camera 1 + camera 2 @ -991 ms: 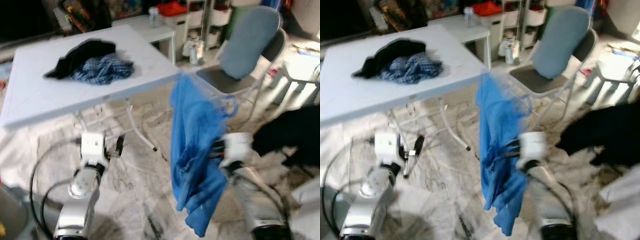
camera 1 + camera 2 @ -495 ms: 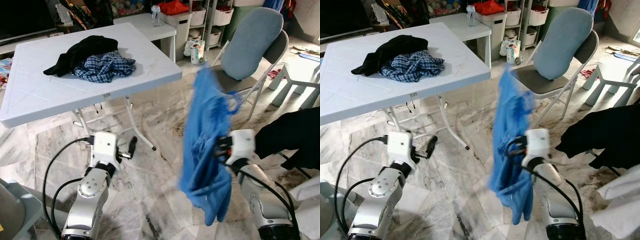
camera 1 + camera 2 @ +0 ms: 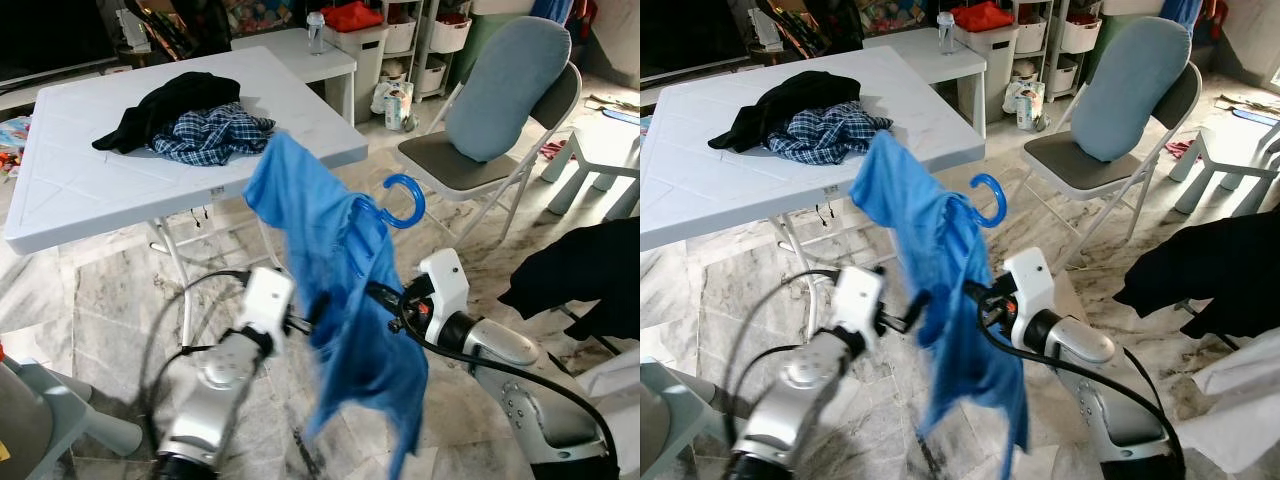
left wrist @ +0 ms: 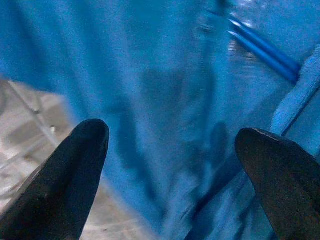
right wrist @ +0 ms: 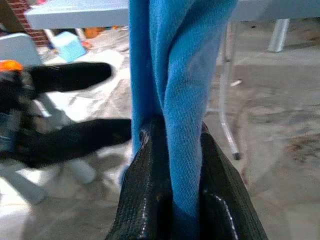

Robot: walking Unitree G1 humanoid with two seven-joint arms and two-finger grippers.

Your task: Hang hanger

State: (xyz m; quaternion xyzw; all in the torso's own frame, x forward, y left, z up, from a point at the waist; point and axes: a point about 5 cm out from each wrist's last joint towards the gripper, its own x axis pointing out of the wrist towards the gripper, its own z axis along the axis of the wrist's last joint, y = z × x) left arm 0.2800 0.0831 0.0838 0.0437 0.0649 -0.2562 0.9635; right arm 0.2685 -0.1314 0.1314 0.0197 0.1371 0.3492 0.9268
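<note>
the right claw (image 5: 172,150) is clamped on the blue shirt (image 3: 350,330) draped over the blue hanger (image 3: 400,200), holding it up off the floor for hanging, while the left claw (image 4: 170,165), fingers spread, reaches toward the cloth, likely to steady it

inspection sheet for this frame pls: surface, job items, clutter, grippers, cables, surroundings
Surface: white folding table on a marble floor.
Job's things: blue garment on a blue hanger, hook free at the top.
Clutter: black garment and plaid shirt heaped on the table.
Grippers: right gripper shut on the blue garment; left gripper open, fingers spread close to the cloth.
Cables: black cable along the right arm.
Surroundings: folding chair with a blue cushion, storage shelves, dark cloth at right.
</note>
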